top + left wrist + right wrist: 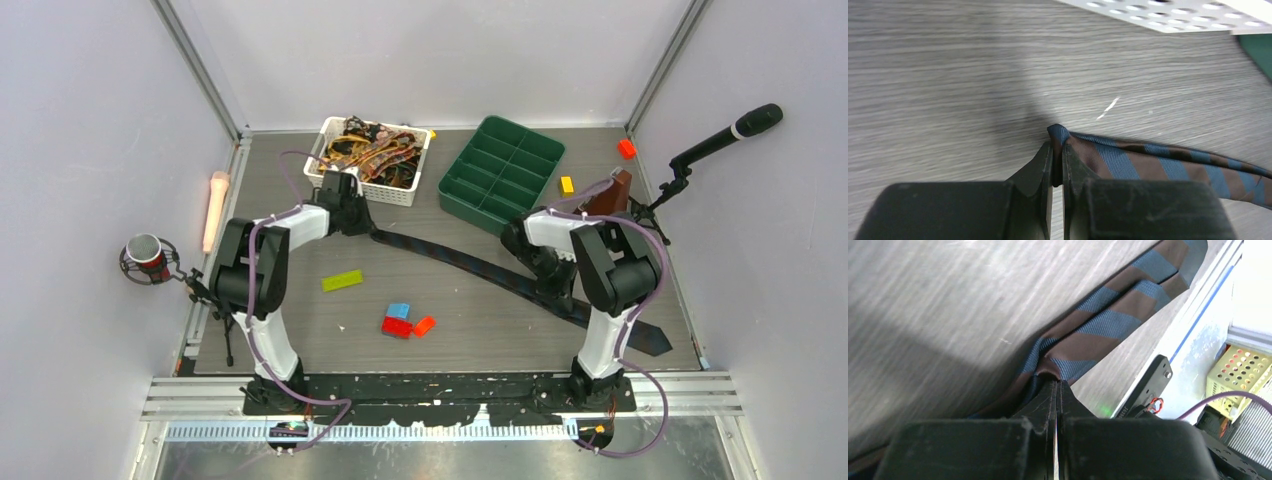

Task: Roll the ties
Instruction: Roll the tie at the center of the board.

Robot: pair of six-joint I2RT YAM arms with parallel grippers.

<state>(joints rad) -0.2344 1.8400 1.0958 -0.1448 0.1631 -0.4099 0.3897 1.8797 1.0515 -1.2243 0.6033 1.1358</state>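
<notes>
One tie (460, 258), striped dark blue and brown, lies stretched slantwise across the table from beside the basket to the near right corner. My left gripper (372, 232) is shut on its narrow end; the left wrist view shows the fabric (1148, 160) folded and pinched between the fingertips of the gripper (1058, 147). My right gripper (558, 293) is shut on the same tie close to its wide end (650, 338). In the right wrist view the cloth (1108, 325) bunches up at the closed tips of the gripper (1056, 382). More ties fill the white basket (400, 190).
A green compartment tray (500, 175) stands at the back, right of the basket. Loose bricks lie about: green (342, 281), blue (398, 311), red (396, 327), orange (425, 325), yellow (567, 184), another orange (626, 148). A microphone (725, 135) juts in at the right.
</notes>
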